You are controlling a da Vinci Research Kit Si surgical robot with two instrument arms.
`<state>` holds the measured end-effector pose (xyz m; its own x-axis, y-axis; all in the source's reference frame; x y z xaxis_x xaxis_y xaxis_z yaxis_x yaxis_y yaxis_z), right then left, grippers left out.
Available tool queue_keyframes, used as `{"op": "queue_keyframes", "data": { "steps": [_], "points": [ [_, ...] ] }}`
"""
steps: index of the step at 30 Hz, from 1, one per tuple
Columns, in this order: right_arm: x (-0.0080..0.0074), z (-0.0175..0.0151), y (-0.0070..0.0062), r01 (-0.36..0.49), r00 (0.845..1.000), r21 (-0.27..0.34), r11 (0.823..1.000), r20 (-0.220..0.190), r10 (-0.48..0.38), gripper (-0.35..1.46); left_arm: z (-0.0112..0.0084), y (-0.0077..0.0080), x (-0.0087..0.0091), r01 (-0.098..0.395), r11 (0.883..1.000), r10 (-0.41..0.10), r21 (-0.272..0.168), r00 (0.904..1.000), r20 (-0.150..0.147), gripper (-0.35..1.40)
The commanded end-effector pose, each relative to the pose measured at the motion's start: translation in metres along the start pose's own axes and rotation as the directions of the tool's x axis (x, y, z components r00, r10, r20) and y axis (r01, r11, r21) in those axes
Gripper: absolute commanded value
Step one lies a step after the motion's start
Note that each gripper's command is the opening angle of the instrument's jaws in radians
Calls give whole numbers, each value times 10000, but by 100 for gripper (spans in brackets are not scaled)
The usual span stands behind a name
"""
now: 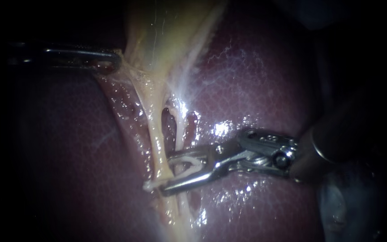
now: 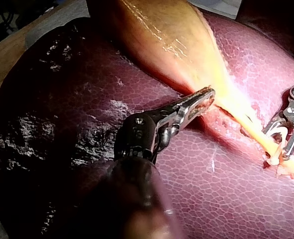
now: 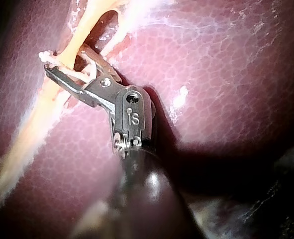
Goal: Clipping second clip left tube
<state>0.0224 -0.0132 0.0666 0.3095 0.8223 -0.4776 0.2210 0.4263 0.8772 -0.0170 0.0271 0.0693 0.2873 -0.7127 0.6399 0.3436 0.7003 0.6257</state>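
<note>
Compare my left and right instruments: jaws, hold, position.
The left instrument has its jaws nearly together, gripping the gallbladder at its narrow end; the right instrument has jaws spread, carrying a white clip astride the left tube. The left sits higher in the endoscope view, the right lower. Both are holding something.

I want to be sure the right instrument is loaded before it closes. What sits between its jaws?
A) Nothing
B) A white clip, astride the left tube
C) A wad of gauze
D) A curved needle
B: the endoscope view shows a white clip seated between the jaws of the right instrument, and the left tube runs through the gap between them.
</note>
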Motion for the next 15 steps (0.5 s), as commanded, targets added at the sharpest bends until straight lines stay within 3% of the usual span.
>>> {"op": "queue_keyframes", "data": {
  "steps": [1,7,15],
  "points": [
    [3,1,-2,-29,9999,102,9999,-97,30,46,0,0,0,0,10000,0,0,10000,0,-35],
    [15,10,-16,-310,9980,576,9979,-539,342,46,0,0,0,1,10000,-1,-2,10000,0,-35],
    [46,11,-49,-460,9929,1035,9936,-1046,569,46,0,0,0,1,10000,-1,-1,10000,0,-35]
  ]
}}
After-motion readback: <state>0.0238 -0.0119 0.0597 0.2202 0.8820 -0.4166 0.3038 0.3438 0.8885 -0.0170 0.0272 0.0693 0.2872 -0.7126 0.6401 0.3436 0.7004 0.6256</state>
